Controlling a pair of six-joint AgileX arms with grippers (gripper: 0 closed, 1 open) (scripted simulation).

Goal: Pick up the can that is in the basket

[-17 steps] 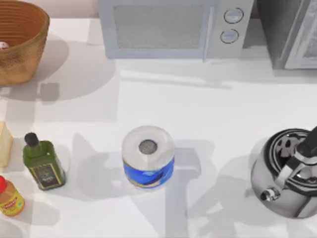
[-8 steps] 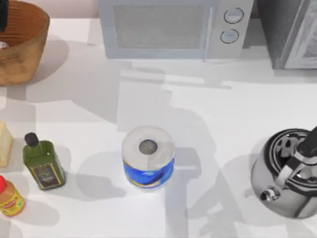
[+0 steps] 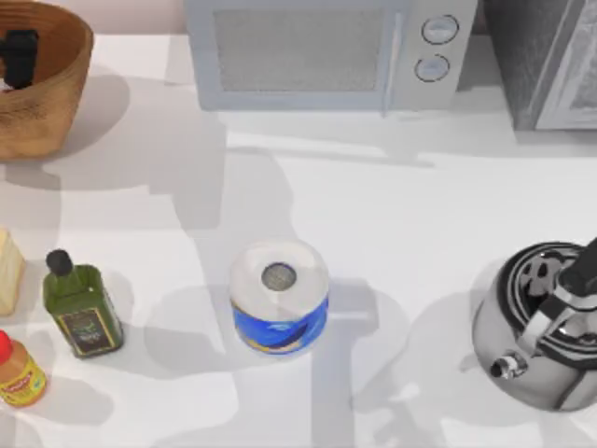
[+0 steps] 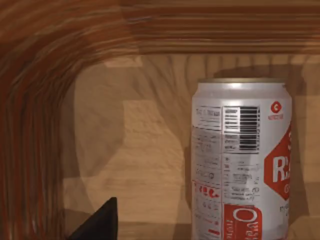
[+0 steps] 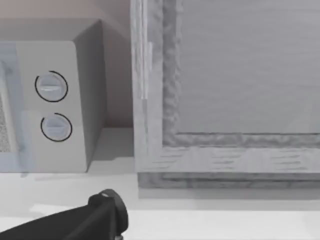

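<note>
Silver-white with red label panels and a barcode, the can (image 4: 239, 160) is seen lying on its side on the ribbed orange-brown floor of the basket (image 4: 65, 75), close in front of the left wrist camera, with the curved wicker wall rising behind and beside it. One dark fingertip (image 4: 100, 222) of the left gripper is seen at the edge of that view, apart from the can and not touching it; how far the fingers are spread cannot be told, and nothing is seen to be held.

In the top view the left gripper (image 3: 19, 58) is shown as a dark shape lowered inside the basket (image 3: 65, 75), which sits at the table's far left corner (partly cut off by the frame).

Nearer the front on the left side are found a green bottle with a black cap (image 3: 81, 306), an orange red-capped bottle (image 3: 19, 373), and a pale block (image 3: 9, 271) at the very edge. A blue-wrapped white paper roll (image 3: 279, 294) stands upright near the table's middle. A microwave (image 3: 331, 51) with two round knobs is placed along the back, and a steel kettle (image 3: 536, 327) at the right. In the right wrist view a dark handle-like part (image 5: 75, 220), the microwave's knobs and a grey cabinet (image 5: 230, 90) are shown.
</note>
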